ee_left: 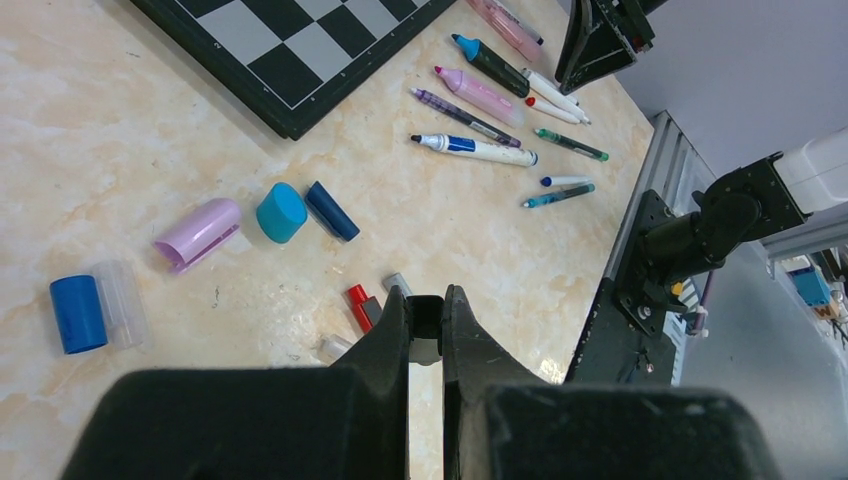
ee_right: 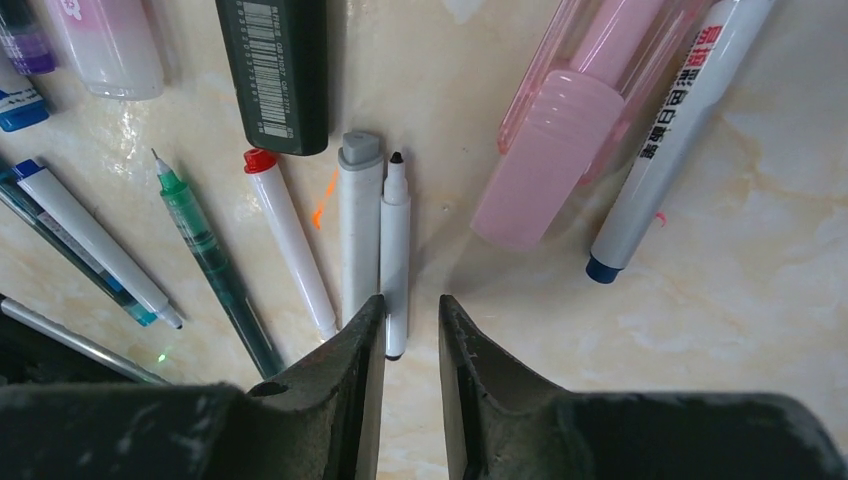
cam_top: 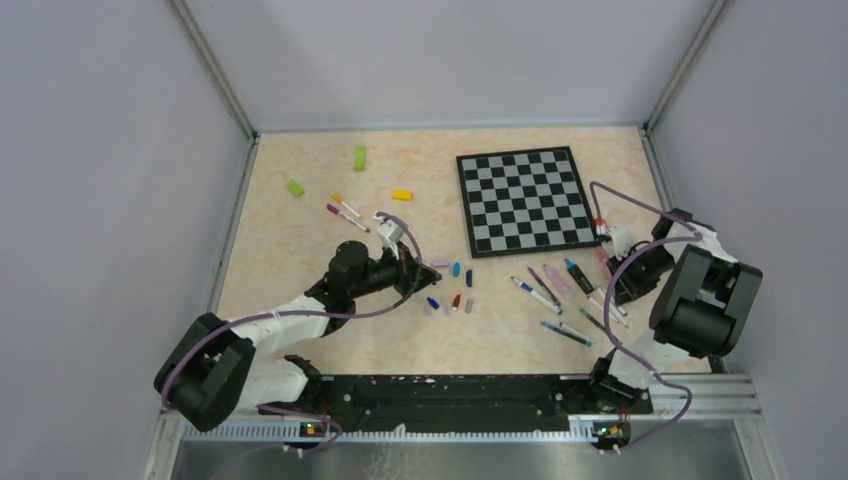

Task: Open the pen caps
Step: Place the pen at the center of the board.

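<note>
On marbled worktop: stubby cylindrical pen caps, glossy plastic, scattered at 10 o'clock of left tool; its jaws near-closed, grip unclear; right tool slightly parted, empty, over slim smooth-barrelled pens fanned at 12 o'clock.

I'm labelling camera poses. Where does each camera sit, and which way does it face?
Top external: above and behind the bases, looking down on the table; both arms show.
Left wrist: low over the pen caps, facing the chessboard; own fingers show.
Right wrist: close above the pens, looking down; own fingers show.
Shared: top and left wrist both see the chessboard.
</note>
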Controlling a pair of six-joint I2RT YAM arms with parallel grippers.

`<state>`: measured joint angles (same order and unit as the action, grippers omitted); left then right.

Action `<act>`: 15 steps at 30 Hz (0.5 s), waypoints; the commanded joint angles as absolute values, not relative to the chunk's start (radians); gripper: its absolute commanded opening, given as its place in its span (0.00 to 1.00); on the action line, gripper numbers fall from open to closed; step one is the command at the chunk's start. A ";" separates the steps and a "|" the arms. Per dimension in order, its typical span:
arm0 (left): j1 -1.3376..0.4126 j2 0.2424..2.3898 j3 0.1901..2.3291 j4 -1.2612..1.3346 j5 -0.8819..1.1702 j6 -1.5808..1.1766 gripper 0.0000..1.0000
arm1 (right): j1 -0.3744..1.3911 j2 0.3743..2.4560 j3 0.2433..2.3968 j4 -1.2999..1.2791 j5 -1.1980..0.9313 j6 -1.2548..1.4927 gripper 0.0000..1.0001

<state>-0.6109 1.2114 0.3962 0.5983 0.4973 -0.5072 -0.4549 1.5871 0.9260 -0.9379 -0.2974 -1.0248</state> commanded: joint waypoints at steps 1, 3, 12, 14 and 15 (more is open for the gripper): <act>-0.607 1.212 0.425 0.635 0.511 -0.489 0.00 | -0.461 1.592 0.972 -0.950 -0.287 -1.020 0.26; -0.606 1.211 0.429 0.634 0.521 -0.498 0.00 | -0.461 1.579 0.974 -0.959 -0.278 -1.026 0.27; -0.615 1.215 0.460 0.657 0.628 -0.643 0.00 | -0.466 1.431 1.068 -1.029 -0.434 -1.030 0.28; -0.637 1.217 0.474 0.628 0.611 -0.663 0.00 | -0.465 1.395 1.087 -1.045 -0.567 -1.005 0.28; -0.657 1.216 0.485 0.600 0.585 -0.661 0.00 | -0.462 1.377 1.090 -1.051 -0.655 -0.988 0.28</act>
